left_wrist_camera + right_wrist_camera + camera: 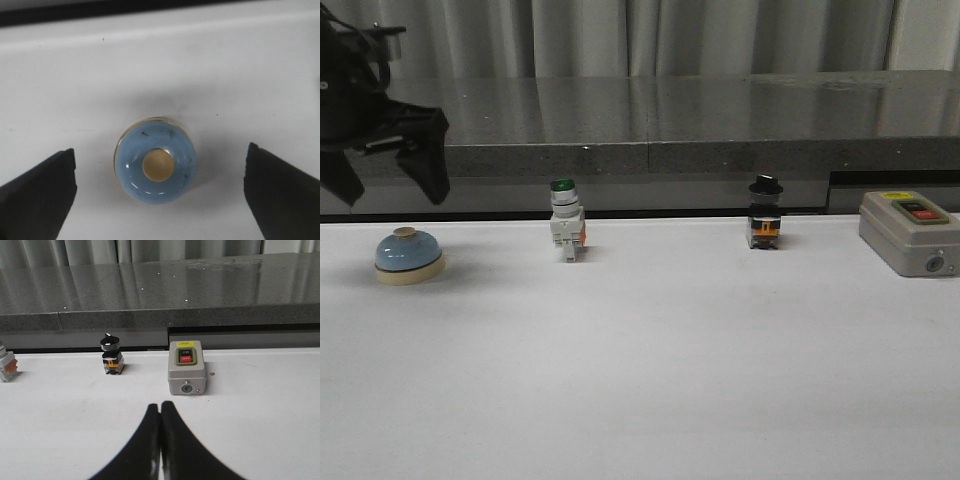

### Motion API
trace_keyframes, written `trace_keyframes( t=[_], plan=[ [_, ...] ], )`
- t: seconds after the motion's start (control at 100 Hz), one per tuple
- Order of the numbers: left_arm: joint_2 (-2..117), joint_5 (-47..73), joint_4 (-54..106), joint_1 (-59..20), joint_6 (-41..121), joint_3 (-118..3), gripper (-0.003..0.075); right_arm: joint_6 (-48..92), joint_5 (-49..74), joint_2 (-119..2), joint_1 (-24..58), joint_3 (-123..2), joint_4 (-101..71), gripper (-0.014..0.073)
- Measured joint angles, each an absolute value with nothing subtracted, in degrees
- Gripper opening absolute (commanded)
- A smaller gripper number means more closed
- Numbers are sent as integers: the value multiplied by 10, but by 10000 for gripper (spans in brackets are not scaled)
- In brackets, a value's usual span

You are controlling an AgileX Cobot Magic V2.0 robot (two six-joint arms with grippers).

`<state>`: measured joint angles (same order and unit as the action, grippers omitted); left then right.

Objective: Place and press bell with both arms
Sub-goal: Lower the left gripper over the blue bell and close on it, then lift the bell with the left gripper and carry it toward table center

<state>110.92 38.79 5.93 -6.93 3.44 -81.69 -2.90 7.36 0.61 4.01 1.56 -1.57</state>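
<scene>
Left gripper (160,192) spread above bell (156,161): glossy blue dome, cream button.

My white surface (650,380) runs ahead to a dark gap; behind it sits a long grey speckled counter (720,115), its glossy top catching pale reflections; grey pleated curtains (650,35) hang across the back; light is soft, even.

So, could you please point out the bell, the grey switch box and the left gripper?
bell (158,165), left wrist view, cream button.
grey switch box (186,366), right wrist view, front face.
left gripper (395,170), front view, between fingertips.
</scene>
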Motion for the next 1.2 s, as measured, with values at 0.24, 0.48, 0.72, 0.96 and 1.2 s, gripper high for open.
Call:
trace_keyframes(
  t=[0.24, 0.48, 0.72, 0.96, 1.2],
  plan=[
    [1156, 383, 59, -69, 34, -818, 641, -29, 74, 6, 40, 16, -16, -60],
    [1177, 382, 59, -69, 34, -819, 641, -29, 74, 6, 40, 16, -16, -60],
    [1191, 384, 58, -69, 35, -820, 640, -29, 74, 6, 40, 16, -16, -60],
    [1192, 386, 57, -69, 36, -822, 543, -29, 74, 6, 40, 16, -16, -60],
    [1194, 393, 53, -69, 36, -826, 281, -29, 74, 6, 40, 16, -16, -60]
  ],
)
